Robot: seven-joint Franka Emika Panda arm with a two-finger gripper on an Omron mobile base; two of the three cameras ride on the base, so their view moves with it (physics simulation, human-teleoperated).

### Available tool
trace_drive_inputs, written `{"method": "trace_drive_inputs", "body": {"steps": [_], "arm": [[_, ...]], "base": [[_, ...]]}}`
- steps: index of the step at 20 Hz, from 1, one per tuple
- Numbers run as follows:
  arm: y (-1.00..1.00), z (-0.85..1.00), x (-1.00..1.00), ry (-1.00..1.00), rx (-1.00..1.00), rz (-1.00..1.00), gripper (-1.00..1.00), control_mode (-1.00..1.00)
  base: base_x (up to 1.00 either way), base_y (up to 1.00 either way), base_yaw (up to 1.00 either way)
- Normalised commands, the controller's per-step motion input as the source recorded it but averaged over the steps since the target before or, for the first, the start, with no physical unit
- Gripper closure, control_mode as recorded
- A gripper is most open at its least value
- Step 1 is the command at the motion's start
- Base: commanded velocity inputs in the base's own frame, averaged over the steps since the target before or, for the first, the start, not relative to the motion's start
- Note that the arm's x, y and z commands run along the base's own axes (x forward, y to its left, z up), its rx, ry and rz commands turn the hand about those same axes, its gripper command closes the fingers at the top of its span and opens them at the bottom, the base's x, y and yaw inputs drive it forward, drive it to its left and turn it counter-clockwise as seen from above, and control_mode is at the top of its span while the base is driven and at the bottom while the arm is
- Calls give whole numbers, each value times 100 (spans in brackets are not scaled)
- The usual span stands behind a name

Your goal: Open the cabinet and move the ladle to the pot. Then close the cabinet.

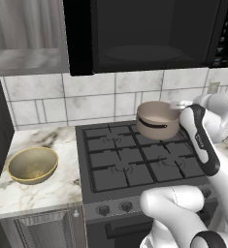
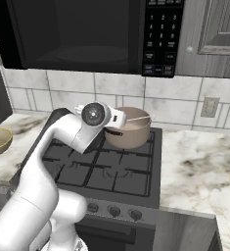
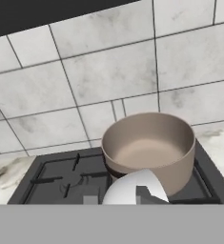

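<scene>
Pot (image 3: pixel 149 145) on stove's back burner; ladle (image 3: pixel 132 189) bowl at its rim, clenched in pincer.

A black gas stove (image 1: pixel 135 164) carries the taupe pot (image 1: pixel 156 119) on a rear burner; the marble counter (image 1: pixel 33 189) beside it holds a golden-yellow bowl (image 1: pixel 33 164)

Taupe pot (image 1: pixel 157 119) upright on the stove's rear burner; pale ladle (image 3: pixel 132 189) beside it.

Taupe-brown pot (image 3: pixel 149 145), golden-yellow bowl (image 1: pixel 32 164), marbled counter (image 2: pixel 199 162).
</scene>
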Motion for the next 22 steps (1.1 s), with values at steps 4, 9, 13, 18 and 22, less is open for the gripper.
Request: {"method": "trace_drive_inputs", "body": {"steps": [4, 9, 13, 18, 22], "arm": [[0, -27, 28, 0, 0, 0, 100, -100], [0, -22, 20, 1, 0, 0, 100, -100], [0, -24, 18, 2, 0, 0, 100, -100], [0, -19, 25, 6, 1, 0, 100, -100], [0, -18, 31, 8, 1, 0, 100, -100]], "base": [[0, 0, 0], [0, 0, 0], [0, 0, 0], [0, 0, 0], [0, 0, 0]]}}
